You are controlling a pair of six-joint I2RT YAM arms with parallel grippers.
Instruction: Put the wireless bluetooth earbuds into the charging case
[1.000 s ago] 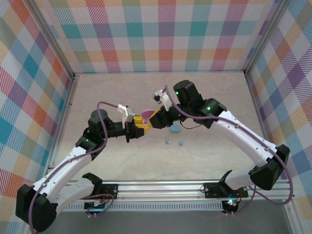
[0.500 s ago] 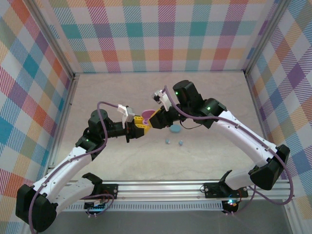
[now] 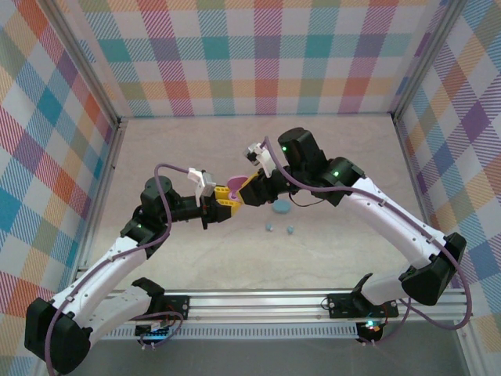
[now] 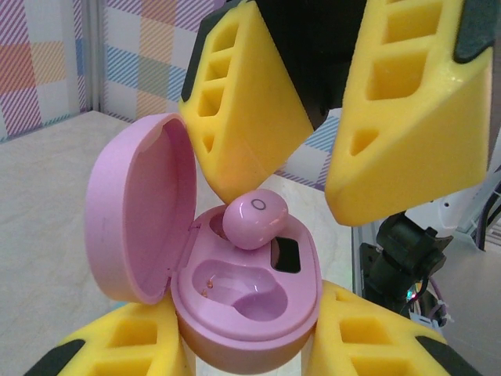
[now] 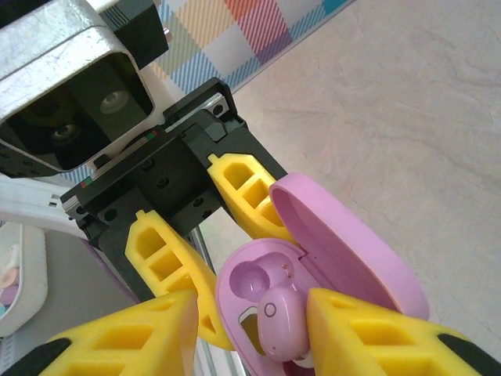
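Pink bud (image 5: pixel 278 321) prob. btwn right tool (image 5: pixel 252 313) tips

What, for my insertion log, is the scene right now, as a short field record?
left hand: shut on the pink case, lid swung open
right hand: open over the case, one finger touching the pink earbud
pink earbud: at the far socket, full seating unclear
near socket: empty
loose items: blue case; two blue earbuds lying apart from it
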